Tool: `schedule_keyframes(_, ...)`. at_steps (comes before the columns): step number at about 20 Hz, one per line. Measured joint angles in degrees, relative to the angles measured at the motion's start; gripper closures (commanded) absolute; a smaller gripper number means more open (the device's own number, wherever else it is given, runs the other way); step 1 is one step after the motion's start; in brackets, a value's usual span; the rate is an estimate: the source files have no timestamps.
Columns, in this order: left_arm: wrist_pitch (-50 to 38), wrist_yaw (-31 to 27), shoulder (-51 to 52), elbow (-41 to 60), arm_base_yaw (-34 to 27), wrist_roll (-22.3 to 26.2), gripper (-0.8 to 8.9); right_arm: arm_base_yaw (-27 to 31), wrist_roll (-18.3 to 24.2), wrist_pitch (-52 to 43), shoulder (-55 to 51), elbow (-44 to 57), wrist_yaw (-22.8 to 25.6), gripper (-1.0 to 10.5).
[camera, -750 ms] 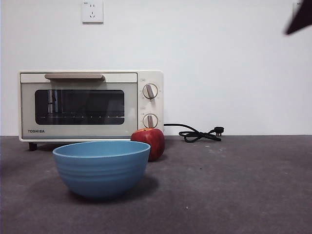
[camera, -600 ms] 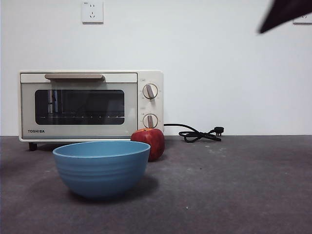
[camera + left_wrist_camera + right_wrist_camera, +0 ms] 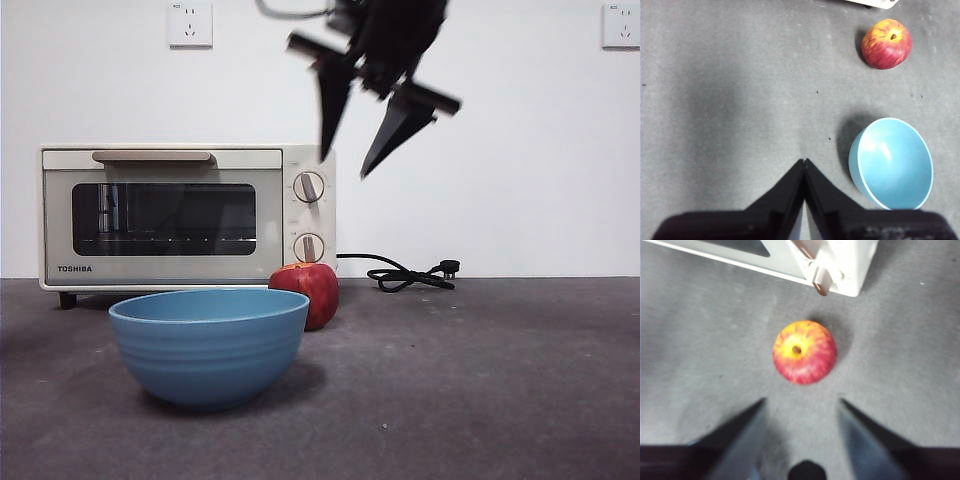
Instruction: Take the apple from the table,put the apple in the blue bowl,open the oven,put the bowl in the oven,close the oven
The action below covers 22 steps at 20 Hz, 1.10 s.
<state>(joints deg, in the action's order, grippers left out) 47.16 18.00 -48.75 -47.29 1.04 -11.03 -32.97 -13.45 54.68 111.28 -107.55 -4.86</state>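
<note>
Front view: right gripper [image 3: 352, 152] hangs high above the table [image 3: 480, 380], pointing down with a tilt, its two black jaws spread wide; both tips are level with the oven's top edge, well above the apple.
Right wrist view: right gripper [image 3: 802, 402] looks down on the apple [image 3: 804, 358]; the jaws are parted and empty, and the apple sits just ahead of the gap between them, roughly centred, touching neither jaw.
Left wrist view: left gripper [image 3: 803, 161] is held above bare table; its jaws are pressed together to a single point, holding nothing.
Apple: red with a yellow patch round the stem, stem up, resting on the table [image 3: 700, 340]; in the front view it [image 3: 305, 293] stands beneath the right gripper, just behind the bowl's rim and in front of the oven's knob corner.
Bowl: light blue, upright and empty [image 3: 208, 345]; from the left gripper it [image 3: 891, 162] lies off to one side of the closed tips, near but apart from them, with the apple [image 3: 886, 43] farther out beyond it.
Oven: cream-white [image 3: 187, 216], door shut with the tan handle along its top; only its corner [image 3: 840, 265] shows past the apple, beyond the open jaws.
Cord: black, coiled [image 3: 408, 274] on the table beside the oven, by the wall.
</note>
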Motion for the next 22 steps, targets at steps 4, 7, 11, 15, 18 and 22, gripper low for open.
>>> schedule_keyframes(4,0.0,0.02,-0.04,0.0,0.04,0.44,8.18,-2.19,0.02,1.09,7.1,-6.54,2.58,3.1)
schedule_keyframes(7,0.0,0.0,-0.04,-0.02,0.04,0.5,8.18,-2.95,0.04,1.92,10.29,-8.13,3.93,3.1)
schedule_keyframes(11,0.0,0.02,-0.04,-0.02,0.04,0.5,8.18,-3.02,0.0,1.38,14.84,-8.22,4.9,3.1)
schedule_keyframes(15,0.0,0.02,-0.11,-0.02,0.04,0.5,8.18,-2.95,0.0,-1.51,17.07,-8.22,5.88,3.1)
schedule_keyframes(18,0.02,0.02,-0.13,-0.02,0.07,0.5,8.18,-2.97,-0.02,-3.69,18.27,-8.22,5.88,3.1)
schedule_keyframes(22,0.0,0.02,-0.15,-0.02,0.04,0.5,8.18,-2.97,-0.02,-3.89,19.93,-8.22,5.86,3.1)
